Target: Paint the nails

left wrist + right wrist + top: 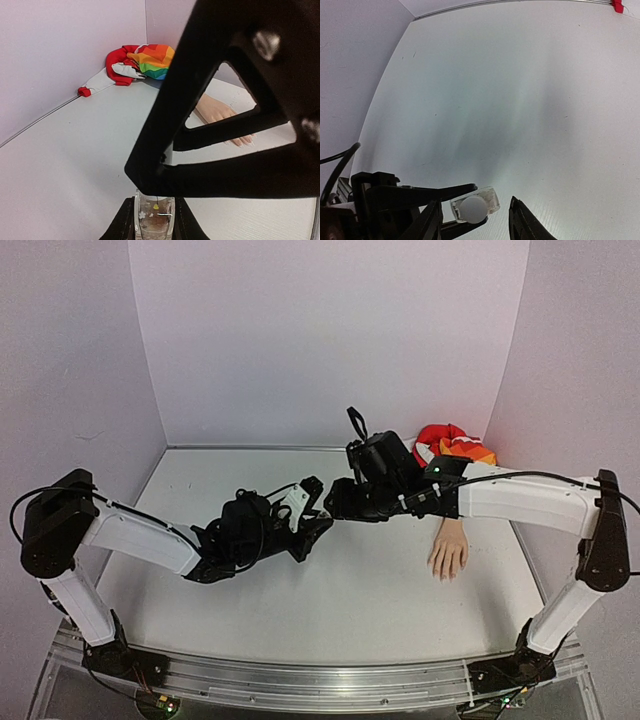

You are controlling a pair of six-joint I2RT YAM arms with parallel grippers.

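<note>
My left gripper (154,207) is shut on a small clear bottle (154,222) with flecks inside and a white round cap (472,209), held above the table. My right gripper (475,222) is open, its fingers (522,222) on either side of the cap; one finger fills the left wrist view (225,100). The two grippers meet mid-table (325,515). The pale fake hand (449,548) lies palm down at the right, also in the left wrist view (220,111). Its nails (245,142) are tiny and pale.
The rainbow sleeve (455,445) with red trim is bunched in the back right corner, also in the left wrist view (152,60). A red cuff end (84,91) lies by the back wall. Lilac walls enclose the white table (250,610).
</note>
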